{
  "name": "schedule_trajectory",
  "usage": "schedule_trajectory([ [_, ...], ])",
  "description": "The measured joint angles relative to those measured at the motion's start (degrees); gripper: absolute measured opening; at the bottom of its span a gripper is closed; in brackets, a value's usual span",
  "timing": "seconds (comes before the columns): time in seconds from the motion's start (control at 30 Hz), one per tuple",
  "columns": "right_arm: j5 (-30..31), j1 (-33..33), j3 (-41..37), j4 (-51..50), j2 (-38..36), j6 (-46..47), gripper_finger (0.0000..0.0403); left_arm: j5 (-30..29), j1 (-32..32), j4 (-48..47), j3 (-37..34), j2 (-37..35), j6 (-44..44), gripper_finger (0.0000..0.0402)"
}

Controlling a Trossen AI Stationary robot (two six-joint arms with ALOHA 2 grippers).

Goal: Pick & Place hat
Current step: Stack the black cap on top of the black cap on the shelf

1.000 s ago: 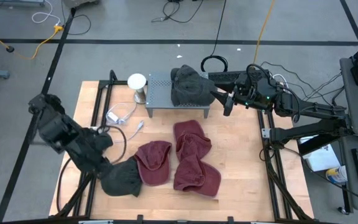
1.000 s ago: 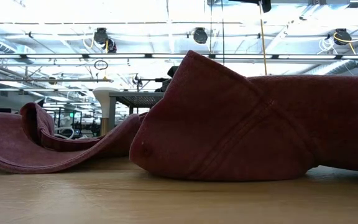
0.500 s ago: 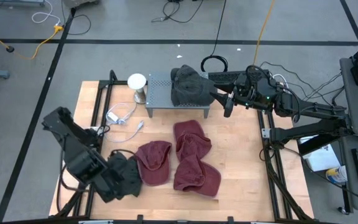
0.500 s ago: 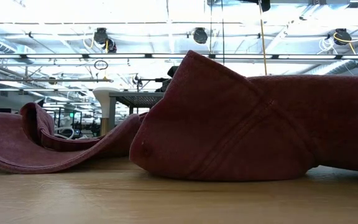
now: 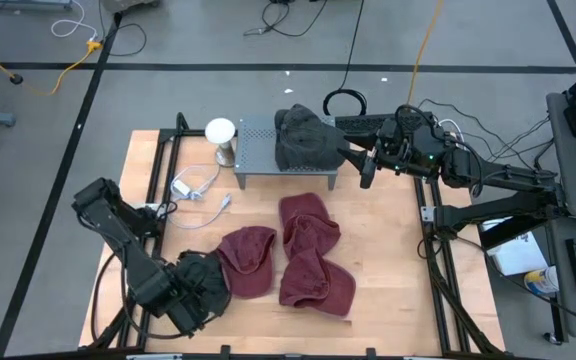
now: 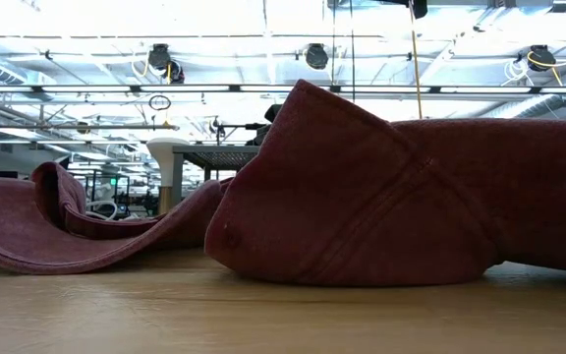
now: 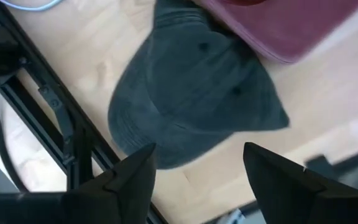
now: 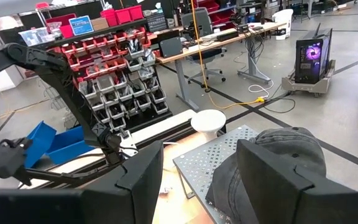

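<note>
left wrist view, grey hat (image 7: 194,99) under spread jaws

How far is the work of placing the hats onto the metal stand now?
Done: one gray hat already lies on the metal stand, with the right gripper open beside it. In hand: the left gripper is open just above a second gray hat at the table's near left corner, not gripping it. Left: that hat and the red hats on the table.

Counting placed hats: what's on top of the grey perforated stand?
One dark grey hat sits on the perforated stand; the right gripper hovers beside it. Anything beneath that hat is hidden.
</note>
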Motion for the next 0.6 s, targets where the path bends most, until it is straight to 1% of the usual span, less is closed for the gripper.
schedule_trajectory([
  [0.27,0.00,0.00,0.00,0.00,0.00,0.00,0.0196,-0.02,0.73,4.60,-6.15,0.00,-0.70,0.0266],
  [0.47,0.02,0.00,0.00,-0.04,0.00,0.00,0.0196,2.61,1.11,12.41,-12.95,-0.02,-1.46,0.0254],
  [0.6,0.02,0.00,0.00,-0.46,0.00,0.00,0.0196,3.04,1.24,14.35,-16.85,0.00,-1.77,0.0249],
])
